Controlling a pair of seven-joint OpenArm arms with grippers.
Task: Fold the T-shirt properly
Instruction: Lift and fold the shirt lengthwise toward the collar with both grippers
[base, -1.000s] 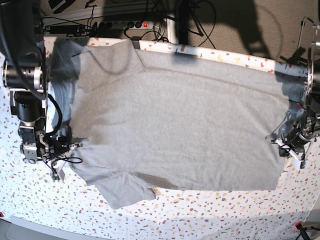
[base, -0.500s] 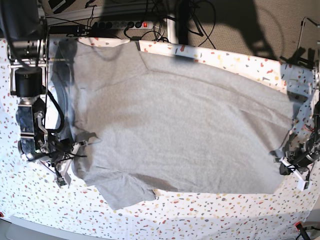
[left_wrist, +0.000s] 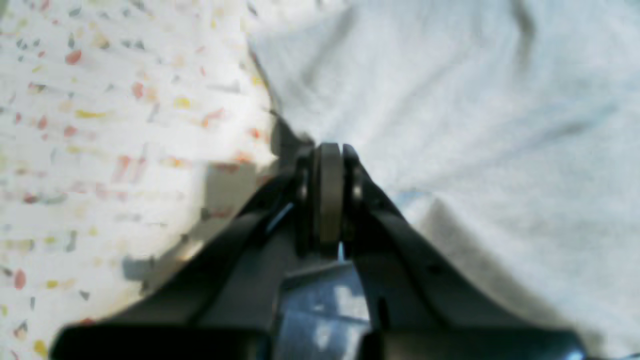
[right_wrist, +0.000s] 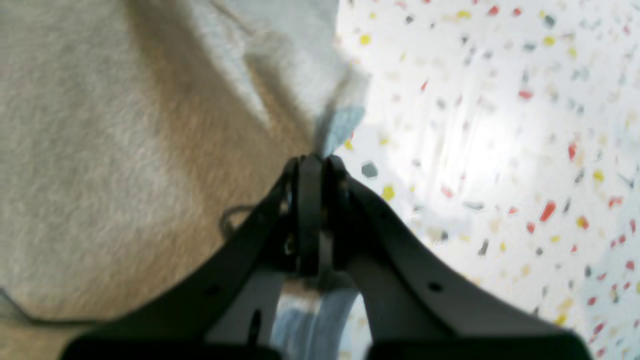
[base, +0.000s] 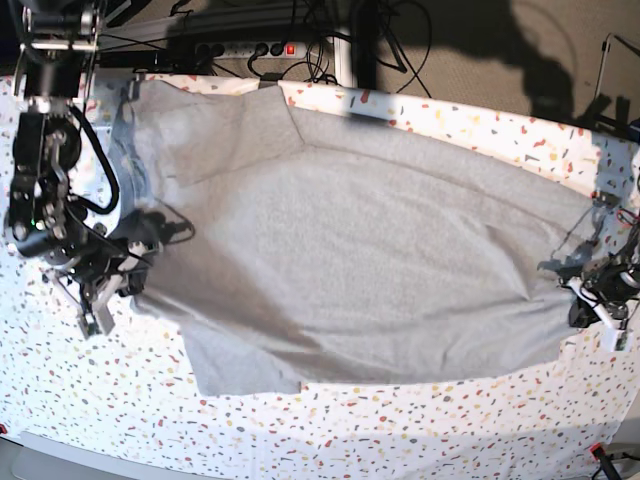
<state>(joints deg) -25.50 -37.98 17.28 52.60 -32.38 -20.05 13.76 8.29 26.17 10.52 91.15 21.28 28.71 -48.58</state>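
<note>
The heather-grey T-shirt (base: 350, 250) lies spread with its plain side up on the speckled table (base: 400, 430); no lettering shows. My right gripper (base: 128, 268), on the base view's left, is shut on the shirt's edge beside a sleeve. In the right wrist view its tips (right_wrist: 312, 162) pinch a fold of the shirt (right_wrist: 125, 125). My left gripper (base: 590, 290), on the base view's right, is shut on the opposite edge. In the left wrist view its tips (left_wrist: 328, 150) hold the shirt (left_wrist: 450, 100), with creases fanning out from them.
A power strip with cables (base: 240, 48) and a dark post (base: 362, 40) lie behind the table's back edge. The right arm's column (base: 50, 80) stands at the far left. The table runs on past the left gripper, out of the picture.
Both grippers have moved up with the shirt edges. The cloth is drawn tauter, and the near sleeve has slid left.
</note>
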